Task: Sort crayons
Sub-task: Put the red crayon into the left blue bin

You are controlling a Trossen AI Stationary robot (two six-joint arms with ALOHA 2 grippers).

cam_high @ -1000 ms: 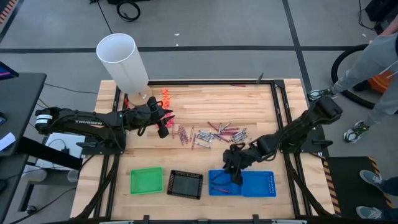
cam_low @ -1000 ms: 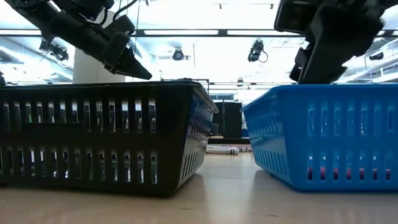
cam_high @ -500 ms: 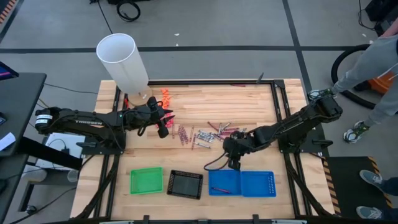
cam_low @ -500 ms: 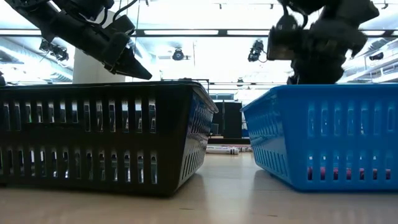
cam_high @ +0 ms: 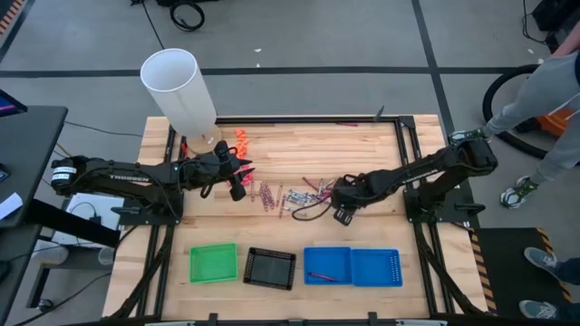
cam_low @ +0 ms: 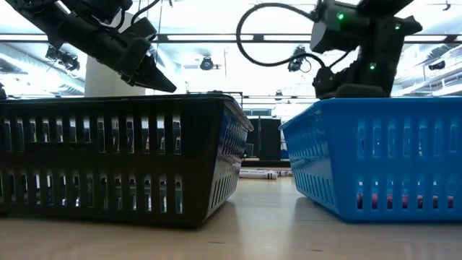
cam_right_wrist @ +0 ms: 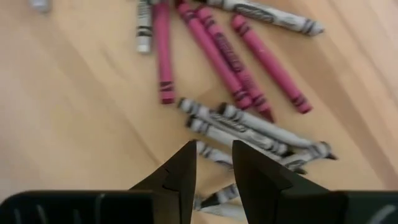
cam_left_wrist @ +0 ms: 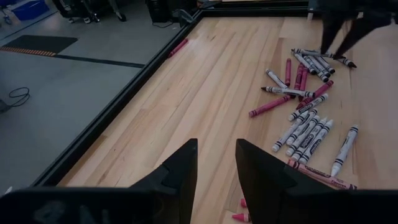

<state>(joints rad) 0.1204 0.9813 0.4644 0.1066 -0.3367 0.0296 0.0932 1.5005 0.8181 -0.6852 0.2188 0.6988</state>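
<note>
The right end effector [cam_high: 342,215] has left the blue tray [cam_high: 352,266] and returned over the crayons [cam_high: 294,196], fingers slightly apart, empty, ready for another pick.

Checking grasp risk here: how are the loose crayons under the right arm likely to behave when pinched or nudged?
The crayons are thin round sticks lying flat, so probably apt to roll. They look stiff and light. Packed side by side beneath the right tool, neighbours would likely shift too.
</note>
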